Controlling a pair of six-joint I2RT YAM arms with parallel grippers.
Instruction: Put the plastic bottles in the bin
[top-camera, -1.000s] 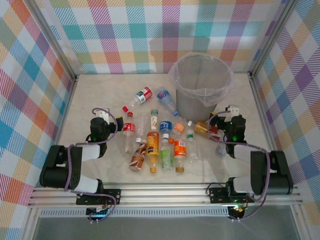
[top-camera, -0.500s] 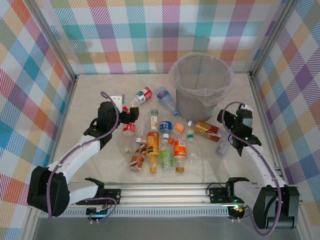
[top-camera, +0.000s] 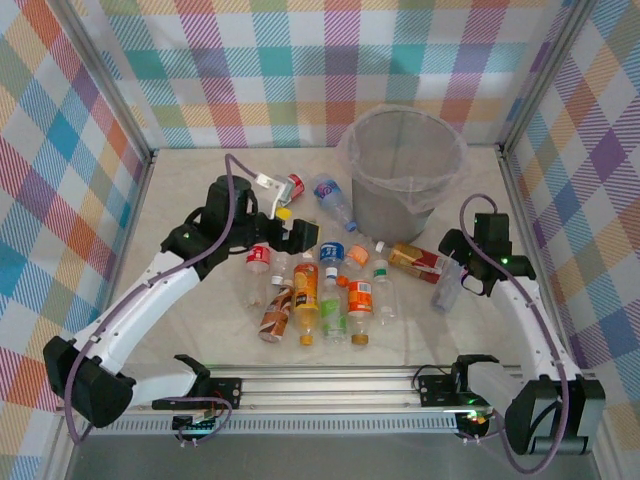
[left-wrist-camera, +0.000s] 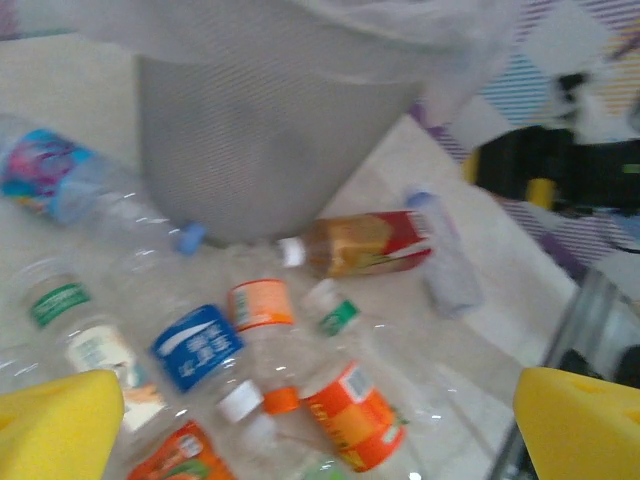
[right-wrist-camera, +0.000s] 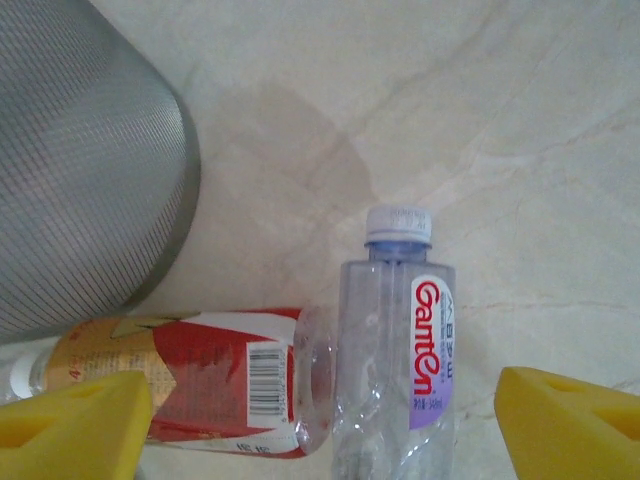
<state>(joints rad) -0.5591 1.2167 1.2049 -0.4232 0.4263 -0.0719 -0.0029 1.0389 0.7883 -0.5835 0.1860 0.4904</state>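
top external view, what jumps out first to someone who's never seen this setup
The tall grey bin with its clear liner stands at the back, right of centre. Before it and to its left lies a jumble of bright-labelled plastic bottles. The right gripper hangs open over a clear bottle with a Ganten label, near the bin's base.
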